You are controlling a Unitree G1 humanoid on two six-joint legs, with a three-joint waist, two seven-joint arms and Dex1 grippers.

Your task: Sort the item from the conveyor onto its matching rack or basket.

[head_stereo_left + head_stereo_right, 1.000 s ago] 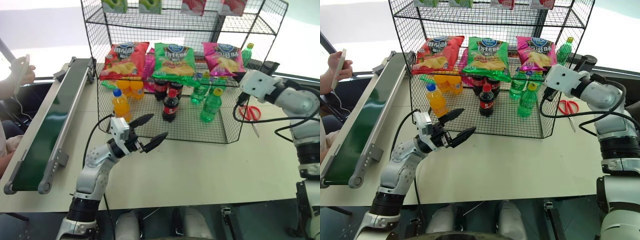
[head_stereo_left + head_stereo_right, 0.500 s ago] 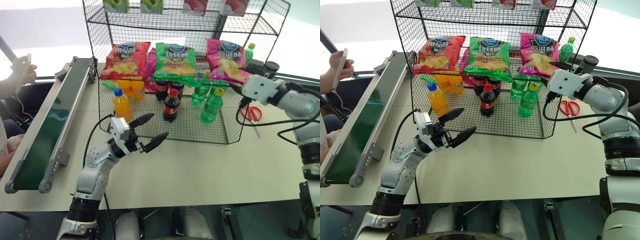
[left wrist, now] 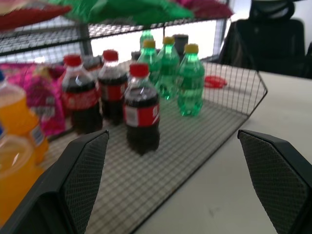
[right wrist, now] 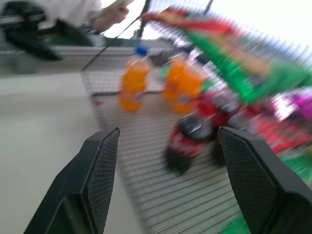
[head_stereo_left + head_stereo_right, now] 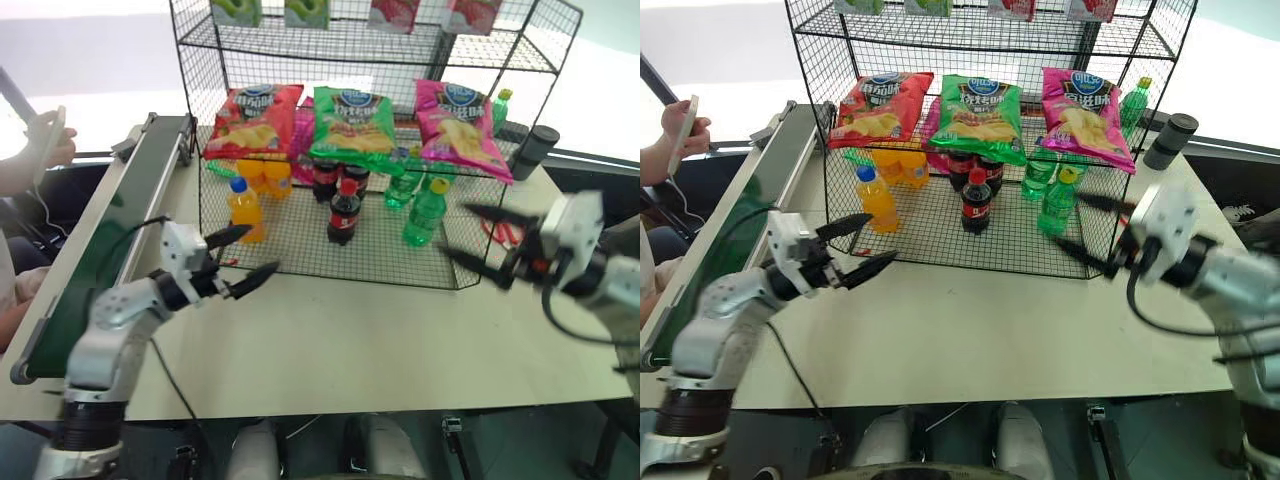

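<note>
Both grippers hanging empty as the pink bag is lying on the rack shelf

At left the conveyor (image 5: 110, 255) is running bare; the left gripper (image 5: 243, 265) is gaping wide, holding nothing. Upper right of centre, the magenta-pink crisp bag (image 5: 457, 120) is sloping toward the viewer on the rack (image 5: 370, 45), nearer the empty, spread right gripper (image 5: 482, 244).

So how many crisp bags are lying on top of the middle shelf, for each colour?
Red crisp bag: 1
Green crisp bag: 1
Pink crisp bag: 1
Total: 3
</note>
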